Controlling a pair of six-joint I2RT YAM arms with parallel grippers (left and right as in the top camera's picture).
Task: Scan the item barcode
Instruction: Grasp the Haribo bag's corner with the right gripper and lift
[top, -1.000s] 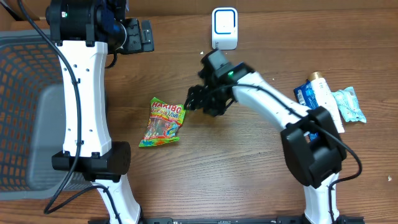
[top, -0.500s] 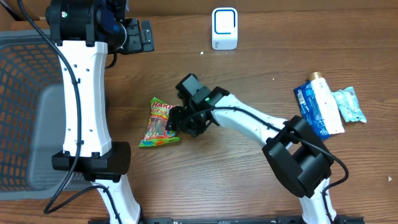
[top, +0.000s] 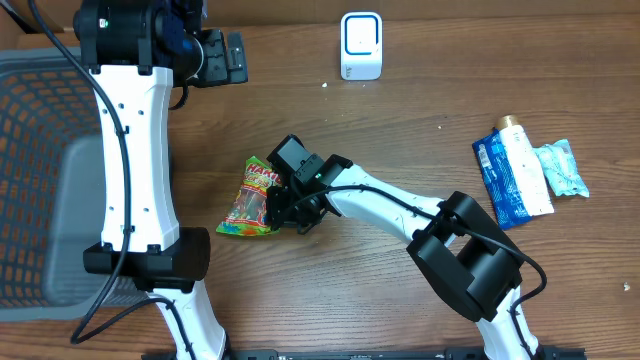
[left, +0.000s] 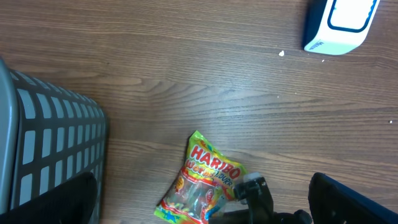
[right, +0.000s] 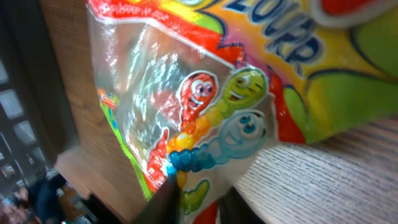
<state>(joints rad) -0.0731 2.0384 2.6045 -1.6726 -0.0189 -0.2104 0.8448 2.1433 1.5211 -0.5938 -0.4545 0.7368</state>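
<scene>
While the right arm reaches across the wooden table, its gripper sits on the right-hand edge of the candy bag, so that in the overhead view the bag lies at about nine o'clock of the hand and touches it. That bag, a bright Haribo packet with a clear window, lies flat on the wood a little left of the table's middle, its printed top toward twelve o'clock and its green bottom seam toward six. Seen from the right wrist, the packet fills nearly the whole frame, and the two dark fingers at the six o'clock edge stand close together with the bag's rim between them, not yet pinched. Up at about eleven o'clock of the bag and well apart from it, the left gripper hangs over the table with its jaws spread wide and nothing in them. A white scanner stands at one o'clock of the bag, also well apart, and a grey basket lies off at nine o'clock beyond the left arm.
</scene>
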